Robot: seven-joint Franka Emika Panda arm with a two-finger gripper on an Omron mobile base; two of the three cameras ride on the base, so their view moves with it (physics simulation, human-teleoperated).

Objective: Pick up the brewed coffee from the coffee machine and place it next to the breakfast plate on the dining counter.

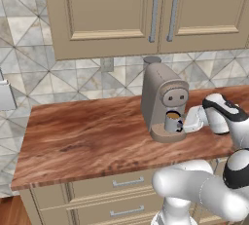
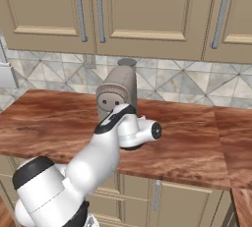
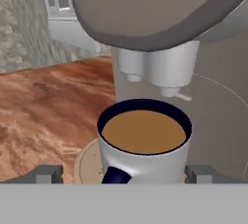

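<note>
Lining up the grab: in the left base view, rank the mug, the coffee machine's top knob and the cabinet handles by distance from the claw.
1. Mug, on the drip base, just left of the open claw.
2. Top knob, above and left on the machine.
3. Cabinet handles, high on the wall cabinets.

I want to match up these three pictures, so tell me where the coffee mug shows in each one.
Left base view: the mug stands on the coffee machine's round base, right of centre.
Right base view: I cannot make the mug out; the arm stands in front of the machine's lower part.
Hand view: the mug sits low in the centre, under the spouts.
Shared landmark: the coffee machine.
</note>
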